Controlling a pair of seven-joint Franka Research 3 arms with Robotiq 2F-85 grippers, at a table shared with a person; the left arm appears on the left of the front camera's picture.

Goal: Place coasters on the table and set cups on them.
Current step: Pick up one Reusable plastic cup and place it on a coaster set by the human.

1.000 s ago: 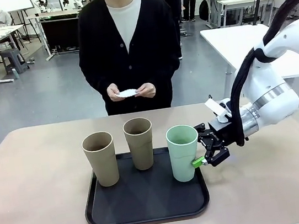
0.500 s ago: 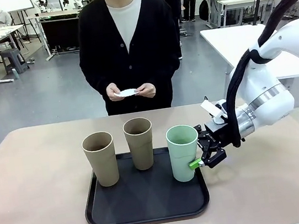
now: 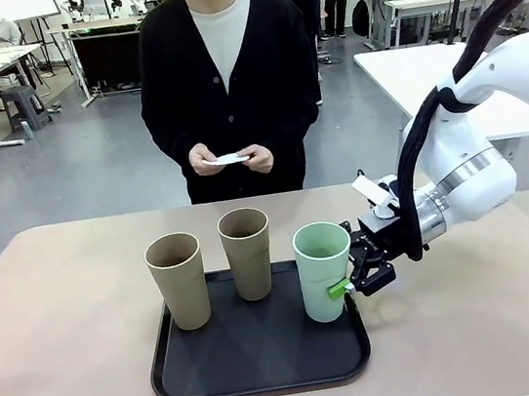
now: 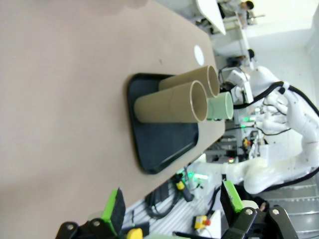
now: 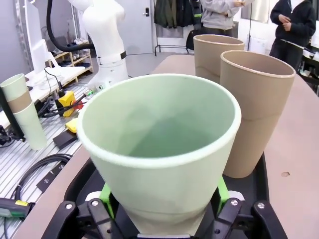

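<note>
**Holding the mint green cup [image 3: 324, 268] on the black tray [image 3: 259, 371]**

My right gripper [image 3: 353, 279] is clamped on its lower wall. It stands upright, mouth up, at the tray's right end. Two beige-brown cups [image 3: 177, 279] stand upright to its left. Across the beige table [image 3: 67, 334], a person holds a white coaster [image 3: 228, 159]. My left gripper [image 4: 172, 206] hangs with fingers apart

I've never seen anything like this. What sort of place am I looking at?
Most likely a robotics lab: a white robot arm grips a mint green cup at a black tray, white worktables stand behind, and loose cables lie around.
</note>
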